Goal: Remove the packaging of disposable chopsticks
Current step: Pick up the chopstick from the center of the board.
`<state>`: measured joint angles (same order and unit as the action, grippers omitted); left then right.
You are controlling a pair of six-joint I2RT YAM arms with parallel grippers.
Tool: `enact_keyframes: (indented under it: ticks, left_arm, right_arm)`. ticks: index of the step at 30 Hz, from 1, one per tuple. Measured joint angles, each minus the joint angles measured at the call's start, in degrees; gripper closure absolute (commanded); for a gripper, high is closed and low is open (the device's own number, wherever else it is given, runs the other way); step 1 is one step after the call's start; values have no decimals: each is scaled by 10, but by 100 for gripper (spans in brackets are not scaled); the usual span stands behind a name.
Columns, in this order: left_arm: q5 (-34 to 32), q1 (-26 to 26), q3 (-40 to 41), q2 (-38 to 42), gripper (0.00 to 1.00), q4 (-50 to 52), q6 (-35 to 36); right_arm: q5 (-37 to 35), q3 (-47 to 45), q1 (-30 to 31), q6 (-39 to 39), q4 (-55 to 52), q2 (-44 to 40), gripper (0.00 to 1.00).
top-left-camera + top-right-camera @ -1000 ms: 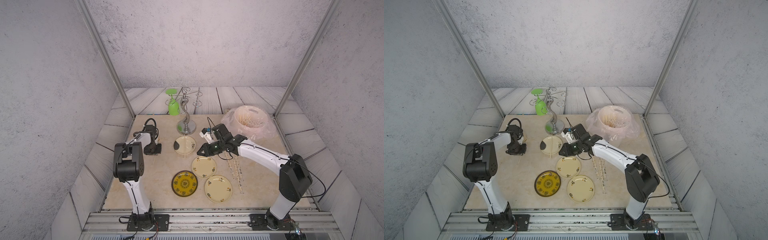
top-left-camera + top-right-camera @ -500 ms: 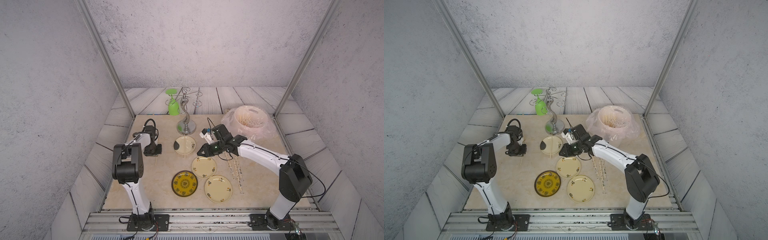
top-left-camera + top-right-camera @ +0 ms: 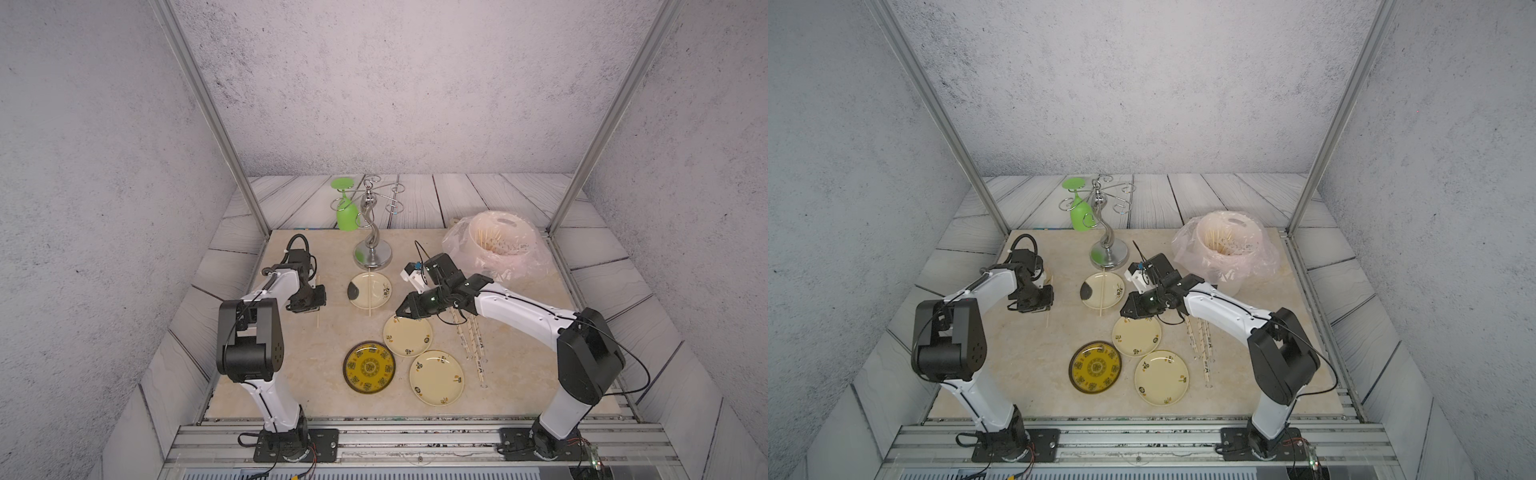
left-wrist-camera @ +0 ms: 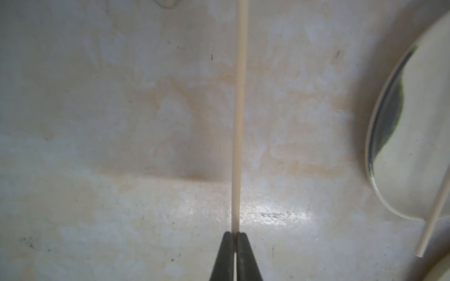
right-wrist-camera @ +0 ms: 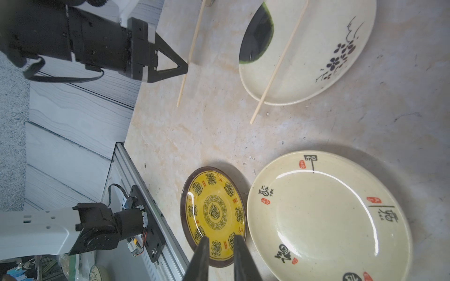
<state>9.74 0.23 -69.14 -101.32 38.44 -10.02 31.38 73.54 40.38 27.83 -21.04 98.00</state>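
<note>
Left gripper [image 4: 235, 239]: jaws closed, pinching a bare chopstick [image 4: 239, 121] lying on the table [image 3: 316, 374], far left.
Right gripper [image 5: 220, 253]: hovering slightly parted and empty over the cream plate [image 3: 409, 338].
Second chopstick [image 3: 369, 295]: lying across the far plate [image 3: 378, 301].
Packaging [image 3: 471, 340]: lying right of the plates, enclosing disposable chopsticks.

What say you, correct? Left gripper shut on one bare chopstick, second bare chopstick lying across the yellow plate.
Wrong plate. The second chopstick lies across the cream plate with the dark patch, not the yellow plate, as the right wrist view shows. The left gripper is shut on one bare chopstick.
</note>
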Motion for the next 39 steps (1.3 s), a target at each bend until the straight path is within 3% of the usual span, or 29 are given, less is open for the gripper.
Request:
enact_keyframes:
  ticks: [9,14,18,30,39]
  left_arm:
    - [57,-26,8,30,94,-3,-45]
    - [19,-33,-9,13,79,11,-52]
    - [-26,-31,-18,-14,76,15,-59]
    - [-67,-29,-73,-113,79,31,-36]
    - [-83,-29,-109,-143,94,55,-13]
  right_arm:
    - [0,0,0,0,8,0,79]
    - [1,-8,0,0,11,0,79]
    - [0,-17,0,0,11,0,79]
    - [0,-19,0,-9,9,0,79]
    - [0,-19,0,-11,7,0,79]
